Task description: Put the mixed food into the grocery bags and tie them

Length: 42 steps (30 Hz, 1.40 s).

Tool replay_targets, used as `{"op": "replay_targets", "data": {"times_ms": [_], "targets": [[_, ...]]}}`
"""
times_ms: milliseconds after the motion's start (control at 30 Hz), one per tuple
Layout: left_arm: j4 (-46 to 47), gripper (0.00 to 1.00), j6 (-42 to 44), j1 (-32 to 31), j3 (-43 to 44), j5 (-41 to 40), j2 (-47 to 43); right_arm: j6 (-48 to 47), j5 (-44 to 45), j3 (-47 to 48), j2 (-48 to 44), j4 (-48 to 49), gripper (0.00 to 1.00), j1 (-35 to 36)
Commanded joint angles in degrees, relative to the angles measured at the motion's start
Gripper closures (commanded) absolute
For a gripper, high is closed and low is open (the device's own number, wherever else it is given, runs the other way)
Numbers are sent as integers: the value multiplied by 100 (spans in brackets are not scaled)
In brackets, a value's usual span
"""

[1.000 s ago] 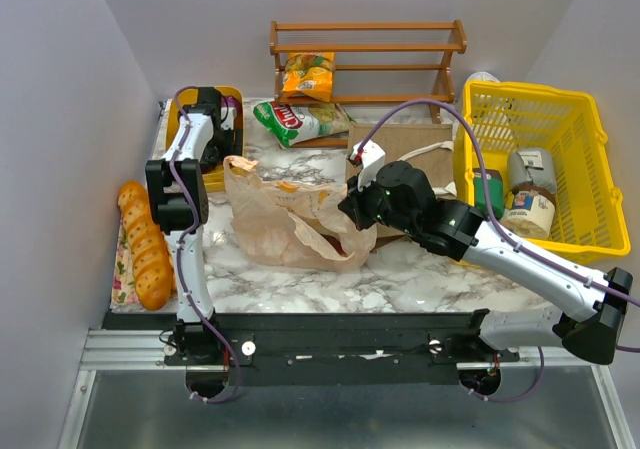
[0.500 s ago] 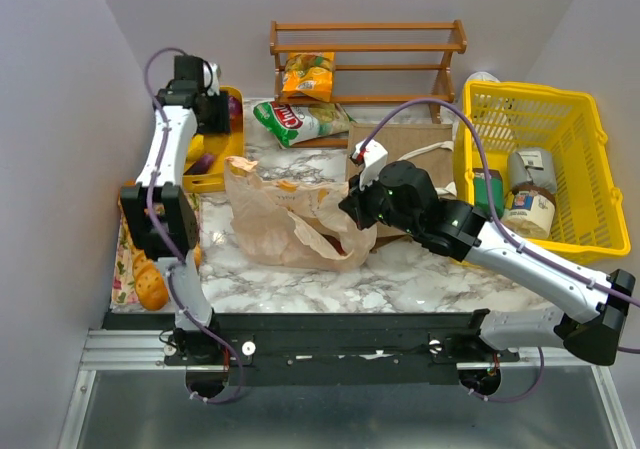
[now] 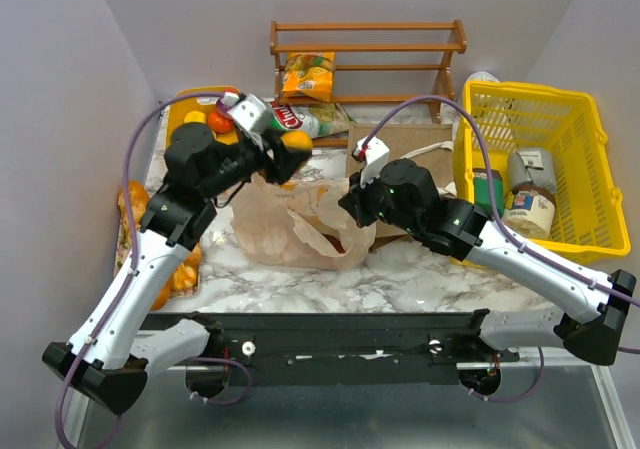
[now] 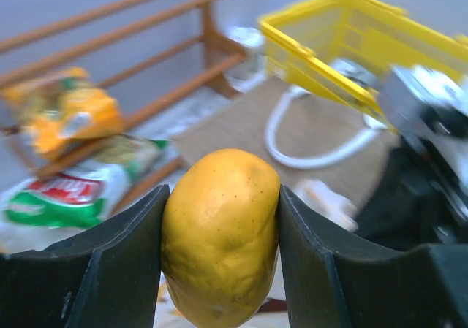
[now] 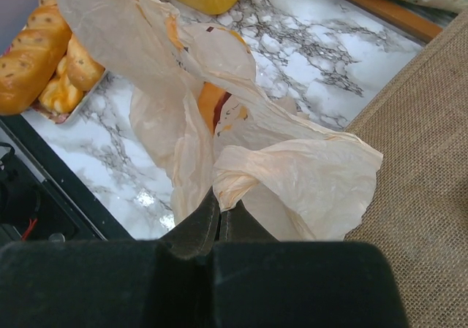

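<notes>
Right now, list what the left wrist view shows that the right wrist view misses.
Left wrist only: a yellow fruit clamped in the left gripper, the yellow basket, the wooden rack. Right wrist only: bread loaves. Both: the jute tote, marble table and the right gripper pinching the peach plastic bag.

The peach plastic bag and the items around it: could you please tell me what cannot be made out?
- Contents of the plastic bag: top and right wrist views show only an orange patch through crumpled film.
- Yellow fruit, left wrist view: bottom cut off by the frame edge, sides covered by the fingers of the left gripper.
- Labels on the jars in the yellow basket: too small from above, blurred in the left wrist view.
</notes>
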Motion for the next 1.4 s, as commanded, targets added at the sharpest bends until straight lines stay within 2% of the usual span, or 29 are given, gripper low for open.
{"op": "replay_targets", "data": {"times_ms": [0, 100, 267, 533, 767, 1033, 1267, 1300, 1367], "targets": [[234, 78, -226, -608, -1142, 878, -100, 153, 263, 183, -96, -97, 99, -53], [268, 77, -288, -855, -1723, 852, -285, 153, 281, 165, -192, -88, 99, -62], [224, 79, -340, -881, -2068, 677, -31, 162, 245, 139, -263, -88, 99, -62], [611, 79, -139, -890, -2253, -472, 514, 205, 158, 16, -412, -88, 99, -62], [1725, 80, -191, -969, -2595, -1747, 752, 171, -35, -28, -430, 44, 99, -53], [2772, 80, -490, -978, -2903, -2593, 972, 109, -132, -46, -456, 52, 99, -62], [2844, 73, -420, -978, -2736, -2997, 1410, 100, -247, -11, -377, 35, 99, -62], [2739, 70, -385, -978, -2667, -3006, 1455, 91, -229, -11, -368, 35, 99, -62], [2293, 52, -270, -1022, -2544, -2875, 1534, 83, -203, -19, -368, 35, 99, -53]]}}
